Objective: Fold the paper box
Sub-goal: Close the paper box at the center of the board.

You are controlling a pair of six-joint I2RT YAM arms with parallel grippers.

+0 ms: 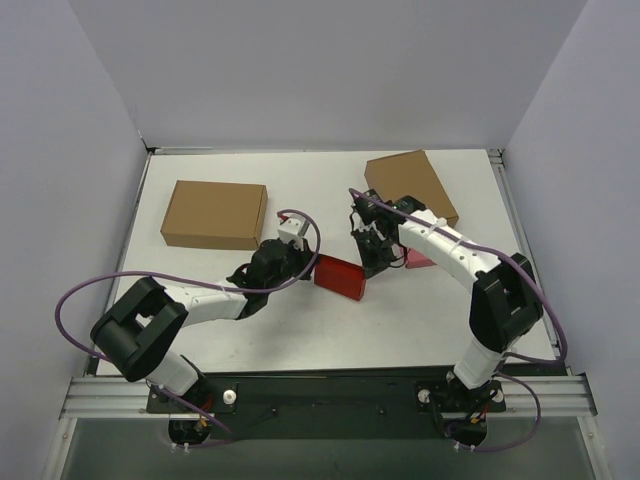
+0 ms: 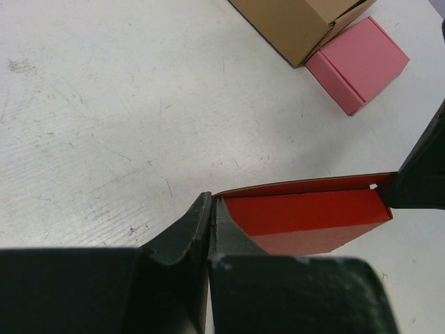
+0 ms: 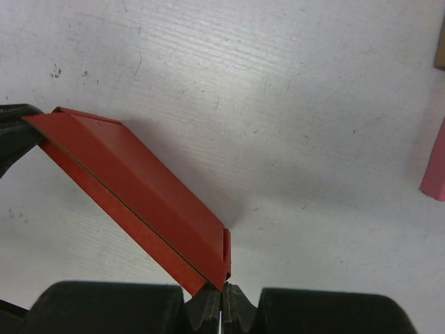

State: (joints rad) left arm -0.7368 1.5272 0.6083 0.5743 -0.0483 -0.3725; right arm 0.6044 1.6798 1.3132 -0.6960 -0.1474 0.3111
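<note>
The paper box (image 1: 340, 277) is a bright red cardboard box with its walls folded up, in the middle of the table, between my two grippers. My left gripper (image 1: 308, 268) is shut on its left end; in the left wrist view the red edge (image 2: 306, 216) runs in between the closed fingertips of the left gripper (image 2: 211, 202). My right gripper (image 1: 372, 265) is shut on the opposite end. In the right wrist view the paper box (image 3: 139, 195) slants up to the left. Its near corner is pinched at the very tips of the right gripper (image 3: 224, 287). A shadow lies under the box.
A brown box (image 1: 215, 213) lies at the back left and another brown box (image 1: 412, 185) at the back right. A small pink box (image 1: 418, 258) sits just right of my right gripper, against the right brown box (image 2: 299, 24), and shows in the left wrist view (image 2: 358, 62).
</note>
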